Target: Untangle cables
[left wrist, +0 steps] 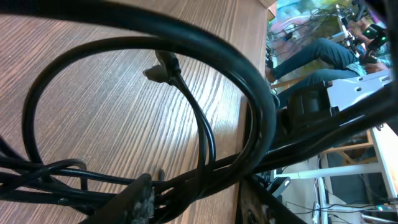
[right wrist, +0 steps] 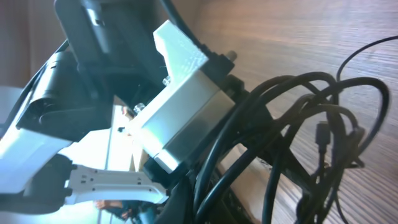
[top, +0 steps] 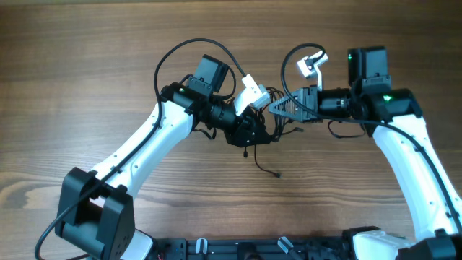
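**At mid-table: cables [top: 268, 124] in one dark knot**

From overhead, bunched in the air above the wooden table [top: 86, 58] between the two arms, with one loose end trailing toward the near edge and ending in a small plug [top: 279, 175].

Left claw [top: 249, 133] buried in the left side of the knot, strands looped over and around it. How far open: impossible to tell from above. From the left wrist, two ribbed fingers [left wrist: 140, 200] at the bottom edge, thin strands crossing just beside them, thick loops close to the lens, and a pale-tipped plug [left wrist: 160, 71] at the end of one strand. No telling whether anything is pinched.

Right claw [top: 274, 107] reaching in from the right, fingers drawn together to a point, tip at the middle of the knot, just beside the white camera block [top: 251, 92] on the left arm. Whether a strand is caught between the tips: cannot tell. From the right wrist, the white block [right wrist: 180, 106] close up, loops spilling rightward over the wood, and a small plug [right wrist: 322, 134] among them.
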Controlling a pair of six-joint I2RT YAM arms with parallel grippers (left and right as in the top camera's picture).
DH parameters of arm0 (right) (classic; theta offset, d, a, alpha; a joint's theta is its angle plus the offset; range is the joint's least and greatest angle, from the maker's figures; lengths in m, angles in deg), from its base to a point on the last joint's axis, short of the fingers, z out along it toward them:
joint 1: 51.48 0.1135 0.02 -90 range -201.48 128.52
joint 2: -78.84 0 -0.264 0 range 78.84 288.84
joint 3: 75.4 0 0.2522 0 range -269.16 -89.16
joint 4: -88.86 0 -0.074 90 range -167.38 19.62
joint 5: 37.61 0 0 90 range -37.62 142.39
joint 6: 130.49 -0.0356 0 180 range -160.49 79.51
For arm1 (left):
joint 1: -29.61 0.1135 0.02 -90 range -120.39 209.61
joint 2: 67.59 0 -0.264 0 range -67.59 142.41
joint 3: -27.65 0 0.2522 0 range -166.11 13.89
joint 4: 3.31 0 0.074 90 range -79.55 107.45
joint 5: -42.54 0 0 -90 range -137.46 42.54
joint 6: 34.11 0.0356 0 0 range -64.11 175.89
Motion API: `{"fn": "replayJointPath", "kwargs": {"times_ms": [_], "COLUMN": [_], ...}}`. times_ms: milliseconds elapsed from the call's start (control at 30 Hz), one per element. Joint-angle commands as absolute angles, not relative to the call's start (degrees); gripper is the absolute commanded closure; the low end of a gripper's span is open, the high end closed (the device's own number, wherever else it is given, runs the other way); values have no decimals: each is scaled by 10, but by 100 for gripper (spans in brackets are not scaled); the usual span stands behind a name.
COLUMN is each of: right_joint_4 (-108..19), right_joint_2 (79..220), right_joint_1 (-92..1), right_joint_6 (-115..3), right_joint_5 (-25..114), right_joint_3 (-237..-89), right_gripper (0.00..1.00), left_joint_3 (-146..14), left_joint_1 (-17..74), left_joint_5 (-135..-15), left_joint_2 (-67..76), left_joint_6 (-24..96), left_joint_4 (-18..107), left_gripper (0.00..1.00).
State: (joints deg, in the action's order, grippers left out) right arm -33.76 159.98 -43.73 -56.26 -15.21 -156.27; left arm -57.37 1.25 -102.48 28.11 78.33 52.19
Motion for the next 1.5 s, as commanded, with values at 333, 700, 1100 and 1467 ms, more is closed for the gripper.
{"fn": "replayJointPath", "kwargs": {"times_ms": [333,700,1100,1467], "right_joint_4": [-364,-369,-376,-267], "right_joint_2": [1602,1602,1602,1616], "right_joint_1": [-439,-439,-441,-438], "right_joint_6": [-542,-547,-758,-764], "right_joint_5": [-253,-257,100,347], "right_joint_3": [-1567,-1567,-1567,-1562], "right_gripper": [96,96,96,81], "left_joint_3": [-573,-573,-573,-573], "left_joint_1": [-30,-60,-32,-20], "left_joint_5": [-964,-966,-802,-630], "left_joint_2": [293,324,323,323], "left_joint_6": [795,789,507,364], "left_joint_4": [524,519,473,492], "left_gripper": [62,95,96,96]}}
